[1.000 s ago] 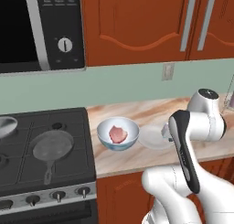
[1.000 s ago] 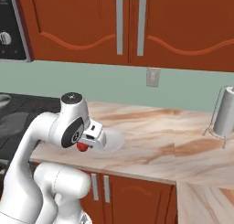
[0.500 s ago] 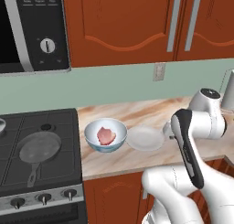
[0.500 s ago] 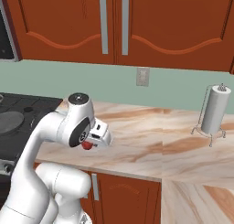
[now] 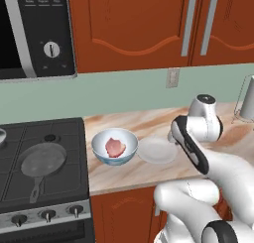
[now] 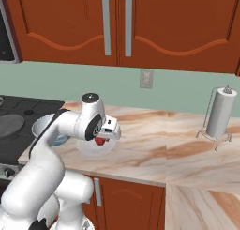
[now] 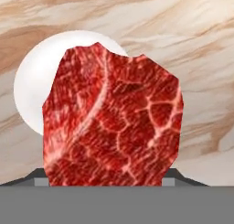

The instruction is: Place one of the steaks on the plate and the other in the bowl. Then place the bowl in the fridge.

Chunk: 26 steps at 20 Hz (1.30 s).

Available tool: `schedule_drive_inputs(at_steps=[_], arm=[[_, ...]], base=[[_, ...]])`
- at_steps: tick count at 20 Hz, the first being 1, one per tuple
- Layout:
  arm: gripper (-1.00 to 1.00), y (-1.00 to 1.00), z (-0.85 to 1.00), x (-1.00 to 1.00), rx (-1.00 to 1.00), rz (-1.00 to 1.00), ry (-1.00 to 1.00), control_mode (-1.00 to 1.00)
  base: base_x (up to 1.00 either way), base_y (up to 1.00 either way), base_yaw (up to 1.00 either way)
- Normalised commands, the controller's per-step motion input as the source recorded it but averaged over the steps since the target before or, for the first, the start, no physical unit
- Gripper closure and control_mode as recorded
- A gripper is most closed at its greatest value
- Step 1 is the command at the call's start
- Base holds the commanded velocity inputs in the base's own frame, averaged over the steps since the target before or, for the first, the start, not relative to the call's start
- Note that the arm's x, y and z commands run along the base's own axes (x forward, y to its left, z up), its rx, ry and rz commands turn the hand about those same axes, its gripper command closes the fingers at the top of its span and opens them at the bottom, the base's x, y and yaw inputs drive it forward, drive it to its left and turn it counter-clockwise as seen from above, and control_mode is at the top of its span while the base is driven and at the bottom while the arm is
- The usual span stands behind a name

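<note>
Above the plate (image 7: 34,86), the claw (image 6: 104,136) grips the bright red steak (image 7: 112,118), which hangs over the plate's near edge. Left of the plate on the desk (image 5: 149,125) stands the bowl (image 5: 115,147), just beside it, with the paler pink steak (image 5: 115,148) lying inside. Farther left of the plate, a grey frying pan (image 5: 42,160) rests on the stove (image 5: 59,133).

Counter (image 5: 149,172): polished marble look, beige veined. Plate (image 7: 32,81): smooth matt white. Red steak (image 7: 114,122): raw, marbled. Bowl (image 5: 101,152): glazed ceramic look. Cabinet doors (image 6: 70,32): glossy wood; handles (image 6: 106,25): brushed metal.
</note>
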Motion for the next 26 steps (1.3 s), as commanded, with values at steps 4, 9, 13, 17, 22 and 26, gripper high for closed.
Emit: schedule_drive_inputs(at_steps=[4, 9, 13, 17, 22, 26], arm=[[1.00, -0.25, -0.18, 0.76, 0.02, 0.29, 0.00, -1.00], [1.00, 0.01, -0.34, 0.34, -0.07, 0.25, 0.03, -1.00], [1.00, 0.37, -0.23, 0.00, 0.00, 0.24, 0.10, -1.00], [1.00, 0.51, -0.44, 0.00, 0.00, 0.27, 0.06, -1.00], [1.00, 0.20, -0.56, 0.20, 0.00, 0.20, 0.04, -1.00], [1.00, 0.01, -0.33, 0.41, 0.01, 0.18, 0.00, -1.00]], base=[[0.00, 0.00, 0.00], [0.00, 0.00, 0.00], [0.00, 0.00, 0.00], [0.00, 0.00, 0.00], [0.00, 0.00, 0.00], [0.00, 0.00, 0.00]])
